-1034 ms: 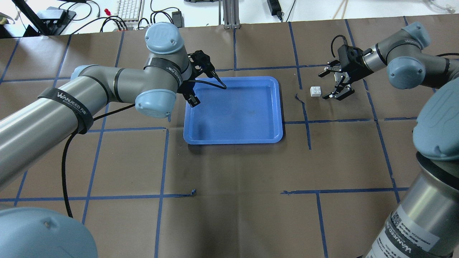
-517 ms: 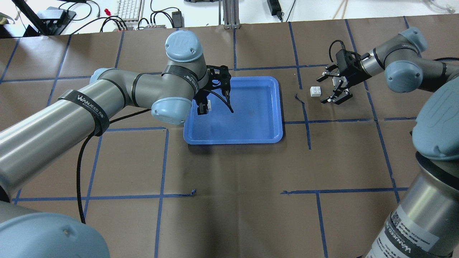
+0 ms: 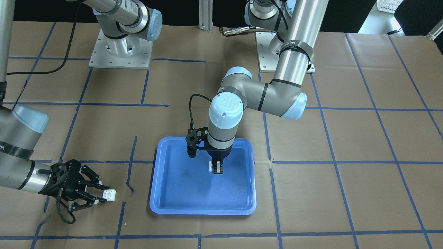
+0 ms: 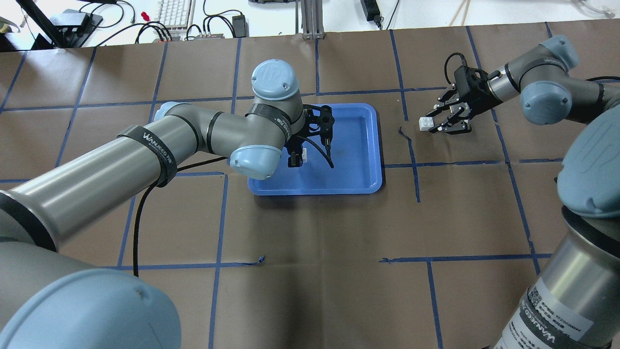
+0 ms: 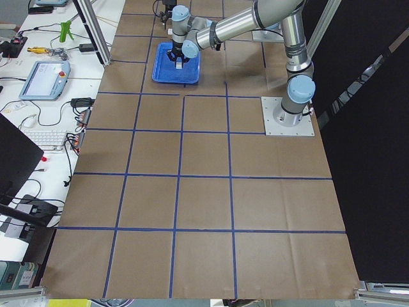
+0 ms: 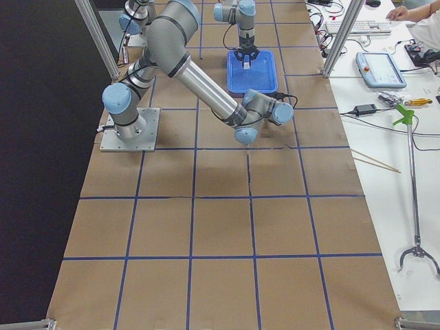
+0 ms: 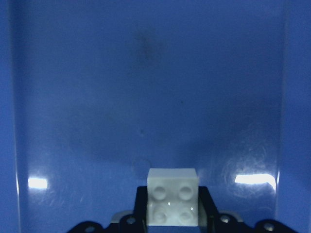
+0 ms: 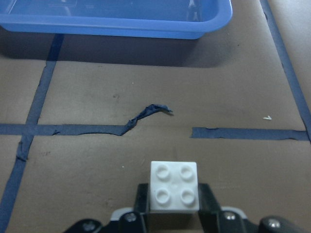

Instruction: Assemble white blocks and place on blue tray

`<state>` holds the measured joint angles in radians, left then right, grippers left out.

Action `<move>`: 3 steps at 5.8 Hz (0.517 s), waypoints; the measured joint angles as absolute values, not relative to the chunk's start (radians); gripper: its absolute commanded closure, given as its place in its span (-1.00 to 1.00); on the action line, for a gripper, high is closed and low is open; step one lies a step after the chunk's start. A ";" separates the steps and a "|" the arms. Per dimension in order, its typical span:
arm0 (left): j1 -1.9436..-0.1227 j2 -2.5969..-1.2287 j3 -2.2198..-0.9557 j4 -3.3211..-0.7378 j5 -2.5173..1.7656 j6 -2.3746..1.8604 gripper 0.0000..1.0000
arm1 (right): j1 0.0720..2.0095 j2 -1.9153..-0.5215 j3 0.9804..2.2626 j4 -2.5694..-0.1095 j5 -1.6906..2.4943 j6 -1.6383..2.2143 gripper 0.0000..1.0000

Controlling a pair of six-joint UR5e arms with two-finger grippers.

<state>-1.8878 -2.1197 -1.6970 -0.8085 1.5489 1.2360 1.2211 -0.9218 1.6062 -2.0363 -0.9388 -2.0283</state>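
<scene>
First block (image 7: 172, 196): clamped in the left pincer (image 3: 217, 170), studs toward the wrist camera, hanging over the blue tray (image 3: 187, 193). We cannot tell whether it touches the tray floor.

Second block (image 8: 174, 187): studs up on the brown paper (image 8: 97, 107), off the tray on the robot's right. The right pincer (image 3: 102, 193) has its pads beside two opposite sides, and we read it as still closing on the block.

The blocks are well apart and not yet joined. We judge the step in hand to be setting the first down in the tray and picking up the second. To join them well afterwards:
- lift the second block straight;
- keep the faces square;
- line studs to hollow and press along one axis;
- set the pair flat on the tray.
</scene>
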 measured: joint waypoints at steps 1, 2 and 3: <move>-1.892 -2.131 -1.697 -0.797 1.548 1.227 0.43 | 1.221 -0.923 1.606 -2.040 -0.939 -2.029 0.38; -1.894 -2.140 -1.697 -0.788 1.549 1.226 -0.47 | 1.221 -0.924 1.604 -2.044 -0.939 -2.026 0.38; -1.894 -2.143 -1.697 -0.784 1.551 1.227 -0.95 | 1.221 -0.929 1.598 -2.045 -0.939 -2.019 0.38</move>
